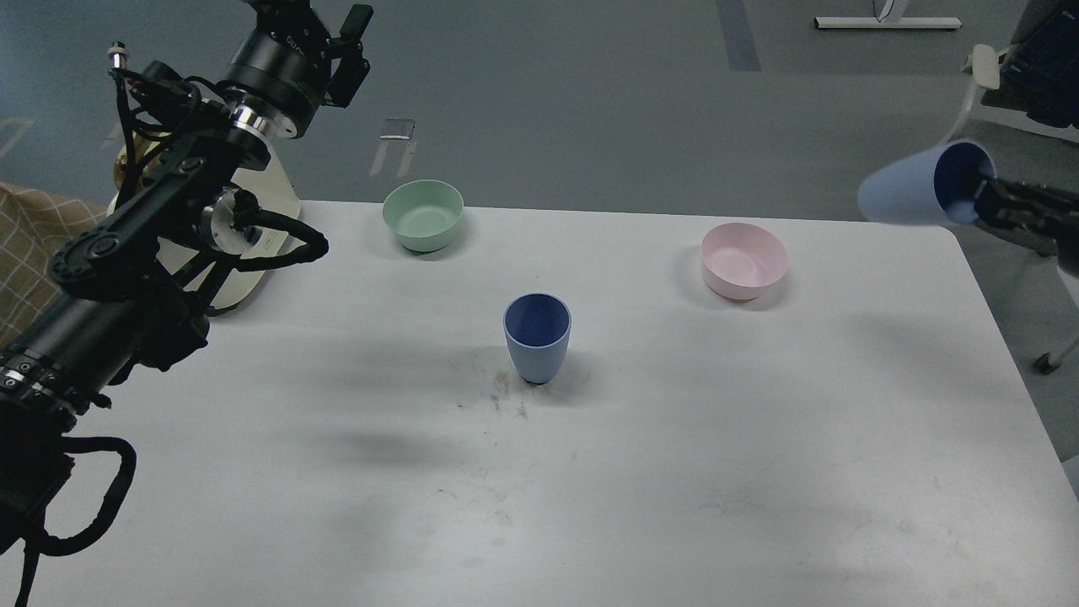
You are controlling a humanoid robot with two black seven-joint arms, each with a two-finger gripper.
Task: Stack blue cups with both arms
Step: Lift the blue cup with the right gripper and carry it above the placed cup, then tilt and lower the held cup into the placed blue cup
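Observation:
One blue cup (pixel 537 337) stands upright near the middle of the white table (pixel 674 472). The second blue cup (pixel 919 192) is tilted on its side in the air over the table's far right corner, its mouth facing right. My right gripper (pixel 985 201) comes in from the right edge and is shut on that cup's rim, with one finger inside the mouth. My left arm rises along the left side. Its gripper (pixel 350 51) is high at the top left, far from both cups, holds nothing I can see, and its fingers cannot be told apart.
A green bowl (pixel 423 215) sits at the back centre-left and a pink bowl (pixel 744 260) at the back right. A round wooden board (pixel 261 244) lies at the table's far left under my left arm. A chair stands beyond the right edge.

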